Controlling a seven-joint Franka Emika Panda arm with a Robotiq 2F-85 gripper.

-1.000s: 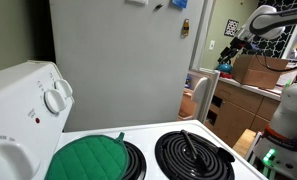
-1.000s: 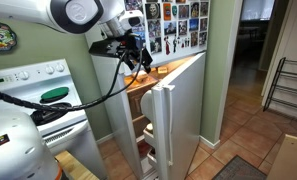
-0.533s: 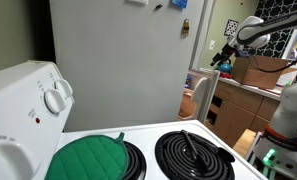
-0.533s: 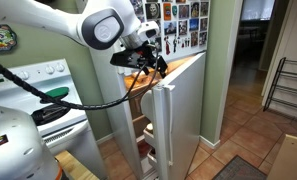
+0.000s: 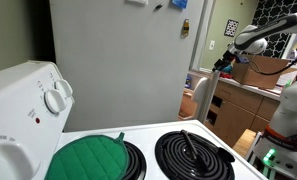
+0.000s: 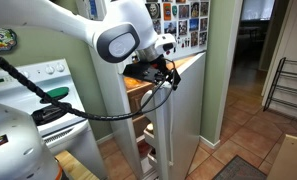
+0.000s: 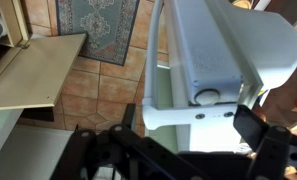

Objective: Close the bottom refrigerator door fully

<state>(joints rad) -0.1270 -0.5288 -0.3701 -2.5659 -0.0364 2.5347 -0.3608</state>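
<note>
The bottom refrigerator door (image 6: 184,120) is a white slab standing open, with the fridge's shelves (image 6: 141,125) showing behind it. It is seen edge-on in an exterior view (image 5: 200,96). My gripper (image 6: 169,76) hangs right at the door's top edge, near its open corner, and also shows in an exterior view (image 5: 221,63). In the wrist view the door's white top (image 7: 224,40) fills the upper right. My gripper (image 7: 188,125) is open, with its dark fingers either side of the door's top end and holding nothing.
The fridge's grey side wall (image 5: 118,55) carries magnets. A white stove with coil burners (image 5: 193,155) and a green pot holder (image 5: 88,158) is close by. A wooden counter (image 5: 243,100) holds a cardboard box (image 5: 260,70). A tiled floor (image 6: 248,140) and a rack (image 6: 288,85) lie beyond the door.
My arm has swung from beside the fridge wall out and down to the top edge of the open door. The door has not visibly moved.
</note>
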